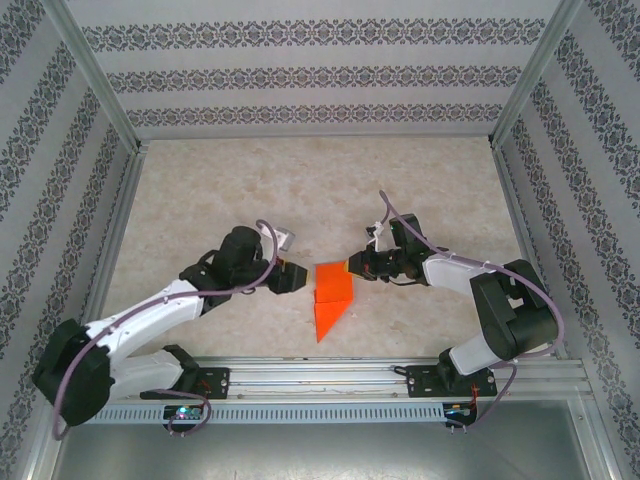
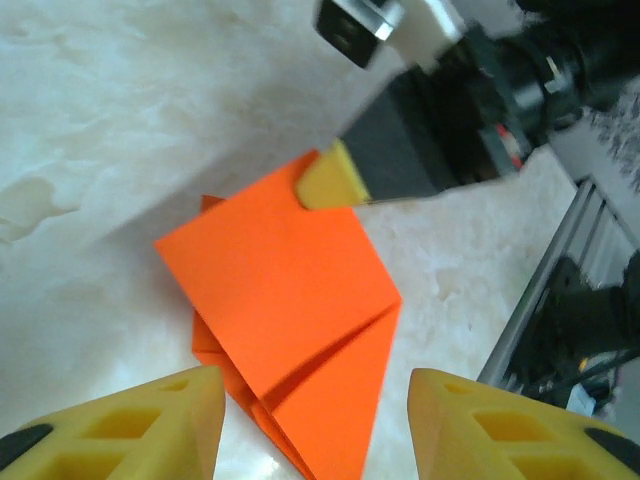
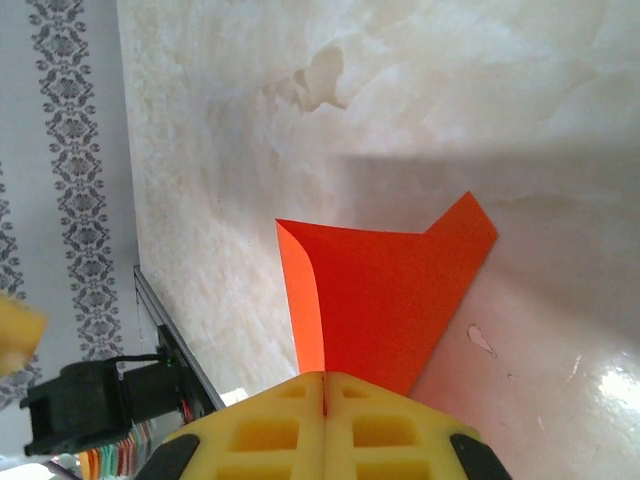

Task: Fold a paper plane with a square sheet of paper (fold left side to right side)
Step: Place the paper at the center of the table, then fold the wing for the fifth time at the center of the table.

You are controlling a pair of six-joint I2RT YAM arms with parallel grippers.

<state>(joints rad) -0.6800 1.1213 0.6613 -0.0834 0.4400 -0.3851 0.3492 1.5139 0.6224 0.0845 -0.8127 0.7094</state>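
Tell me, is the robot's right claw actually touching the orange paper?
Touching. The right wrist view shows the right gripper shut, its yellow fingers pressed together with an edge of the orange paper pinched between them.

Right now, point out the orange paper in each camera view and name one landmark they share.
Top external: the orange paper is in the middle, between the left gripper and the right gripper.
Left wrist: the paper is in the centre, ahead of the left gripper.
Right wrist: the paper is in the lower middle, rising from the right gripper.
Shared landmark: the right gripper, pinching the paper's edge.
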